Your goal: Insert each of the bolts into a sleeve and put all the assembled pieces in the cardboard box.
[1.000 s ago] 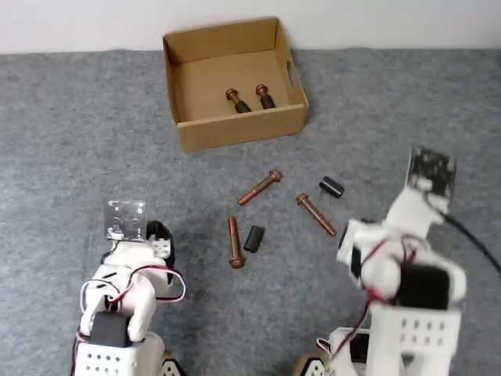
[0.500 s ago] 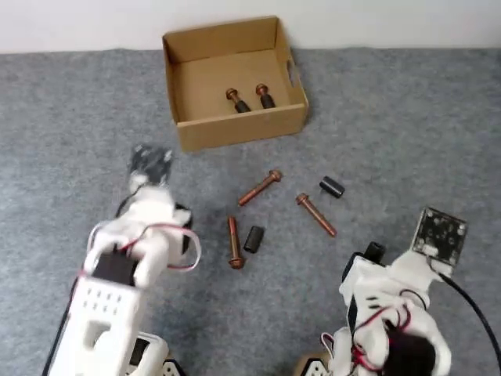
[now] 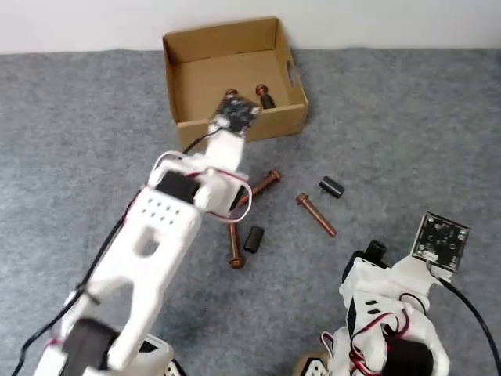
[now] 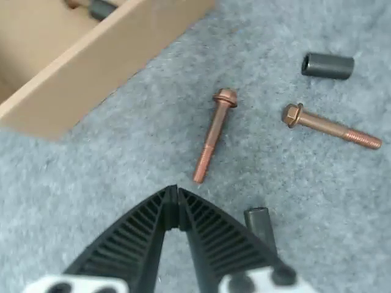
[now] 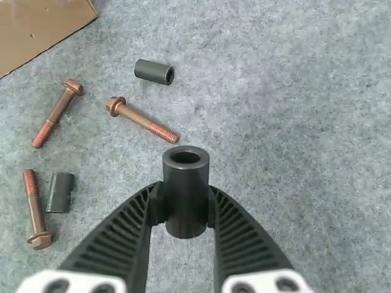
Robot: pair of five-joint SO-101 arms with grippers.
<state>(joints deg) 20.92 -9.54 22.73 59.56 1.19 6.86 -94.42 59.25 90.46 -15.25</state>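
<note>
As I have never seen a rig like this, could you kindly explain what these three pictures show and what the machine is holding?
These are two small white robot arms side by side, the left arm and the right arm, at a grey carpeted table. One picture looks down from a fixed camera above. The other two come from a camera on each arm's wrist, looking along its black gripper.

On the table lie three loose copper-coloured bolts and two short black cylindrical sleeves. The open brown cardboard box holds two assembled pieces, one partly hidden behind the left arm.

The left gripper is shut and empty, poised near the bolt closest to the box. The right gripper is shut on a third black sleeve, its open end towards that camera.
</note>
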